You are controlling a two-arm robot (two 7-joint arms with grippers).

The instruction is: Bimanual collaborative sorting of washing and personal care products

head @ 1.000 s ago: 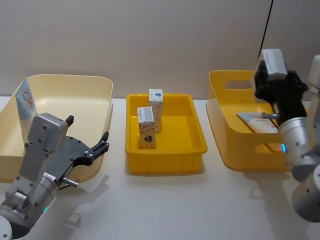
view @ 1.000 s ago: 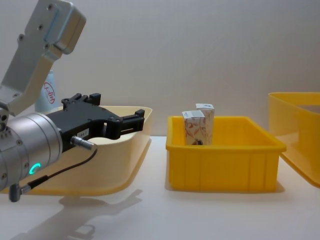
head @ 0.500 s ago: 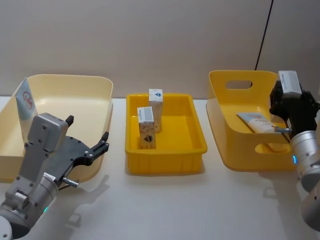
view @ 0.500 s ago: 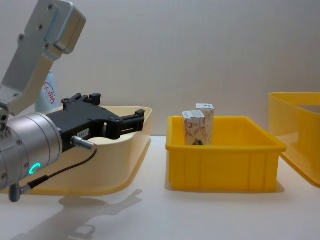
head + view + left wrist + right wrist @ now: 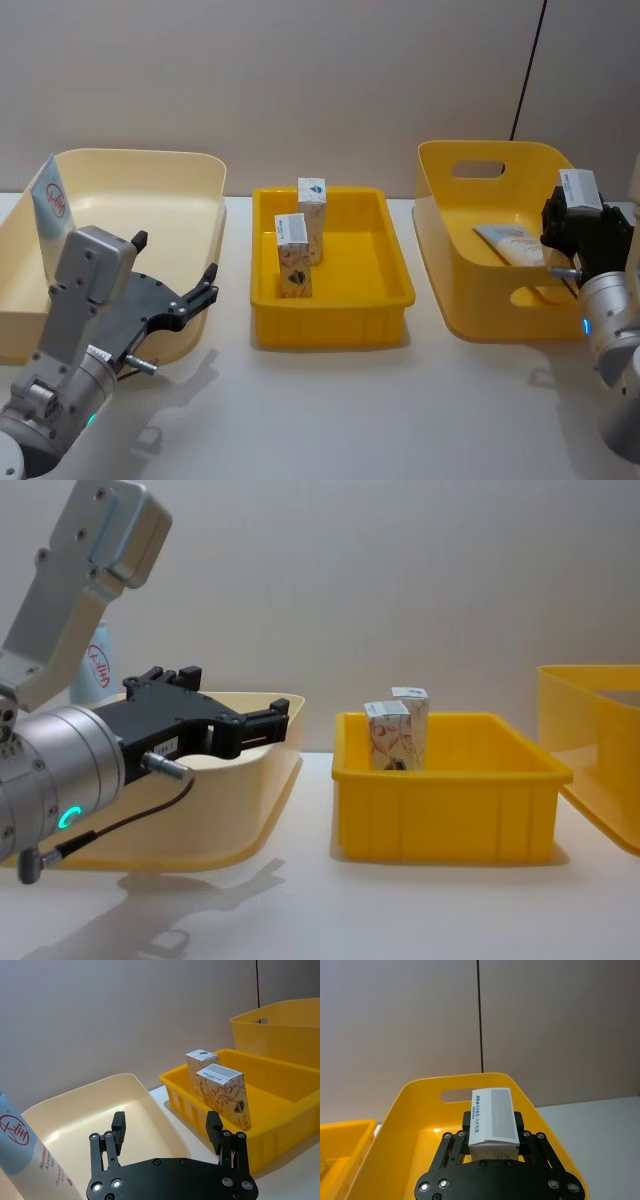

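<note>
A: Where is the right gripper (image 5: 578, 222)?

B: At the right edge of the head view, above the near right side of the yellow bin (image 5: 452, 235). Its fingers are closed on a small white carton (image 5: 579, 188), which stands up between them. The right wrist view shows that carton (image 5: 493, 1122) clamped in the black jaws, its pale label facing the camera, with the yellow bin (image 5: 410, 1125) beyond.

A: Anything lying in that bin?

B: A squeeze tube (image 5: 512, 244) lies flat on its floor, right of centre in the head view.

A: And the left gripper (image 5: 205, 284)?

B: Lower left of the head view, over the near right corner of the cream bin (image 5: 190, 175). Its fingers are spread wide and hold nothing. In the chest view the left gripper (image 5: 265, 722) juts in from the left, level with the cream bin's rim.

A: The rest of the products?

B: Two patterned cartons stand upright in the yellow tray (image 5: 385, 262) at centre: the front carton (image 5: 293, 256) and the back carton (image 5: 311, 207), close together. A pale-blue tube (image 5: 50, 201) leans against the far left wall of the cream bin, at the left edge of the head view.
</note>
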